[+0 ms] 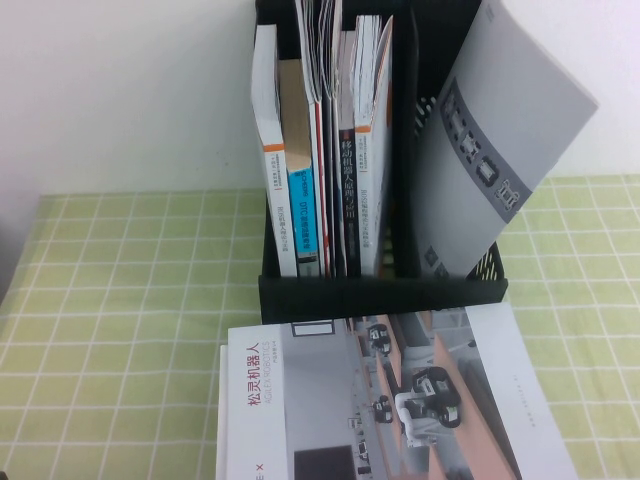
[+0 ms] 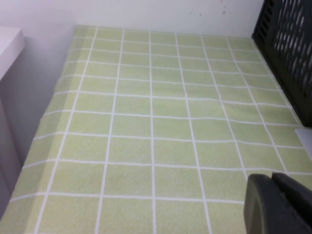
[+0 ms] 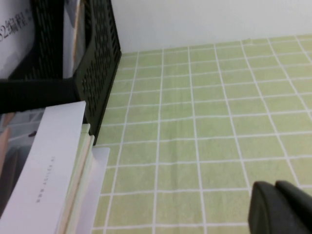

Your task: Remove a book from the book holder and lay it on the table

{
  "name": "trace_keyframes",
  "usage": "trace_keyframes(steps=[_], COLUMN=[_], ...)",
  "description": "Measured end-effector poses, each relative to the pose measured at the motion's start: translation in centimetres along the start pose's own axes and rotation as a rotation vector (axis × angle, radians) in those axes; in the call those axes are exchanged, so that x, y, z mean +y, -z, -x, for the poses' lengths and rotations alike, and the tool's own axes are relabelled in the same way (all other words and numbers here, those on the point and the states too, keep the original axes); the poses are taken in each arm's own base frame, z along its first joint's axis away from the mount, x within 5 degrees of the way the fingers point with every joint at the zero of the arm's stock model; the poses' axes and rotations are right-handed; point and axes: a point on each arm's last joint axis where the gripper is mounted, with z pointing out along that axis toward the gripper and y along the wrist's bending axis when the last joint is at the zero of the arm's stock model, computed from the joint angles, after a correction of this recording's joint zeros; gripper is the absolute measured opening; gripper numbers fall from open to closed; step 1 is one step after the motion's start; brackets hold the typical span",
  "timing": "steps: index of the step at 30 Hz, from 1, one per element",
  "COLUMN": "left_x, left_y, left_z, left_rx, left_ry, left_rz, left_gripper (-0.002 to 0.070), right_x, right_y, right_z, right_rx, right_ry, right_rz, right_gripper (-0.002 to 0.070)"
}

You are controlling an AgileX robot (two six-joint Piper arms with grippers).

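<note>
Green gridded table point(image 1: 120, 300) under book holder point(image 1: 380, 292) full of upright volumes, book point(image 1: 400, 400) flat before it; right gripper point(image 3: 285, 209) jaws clenched empty, left gripper point(image 2: 280, 204) jaws unclear.

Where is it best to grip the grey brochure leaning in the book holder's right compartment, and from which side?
Probably grip the grey brochure by its top right corner, from above: it leans rightward and that corner stands free above the book holder. The left pincer and right pincer, both shut, hang low over the table.
</note>
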Motion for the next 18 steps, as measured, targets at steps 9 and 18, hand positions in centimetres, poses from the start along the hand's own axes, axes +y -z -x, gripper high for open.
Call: trace_keyframes(steps=[9,18], left_x=[0.00,0.00], left_y=[0.01,0.01], left_z=[0.01,0.01], left_rx=[-0.001,-0.001], left_ry=[-0.001,-0.001], left_rz=[0.000,0.000], left_gripper=[-0.0003,-0.0003], right_x=[-0.15,-0.15], right_y=[0.06,0.14], right_z=[-0.92,-0.98], right_rx=[0.044,0.066], right_ry=[-0.078,-0.036], right_rz=[-0.006,0.010], right_gripper=[0.0001,0.0001])
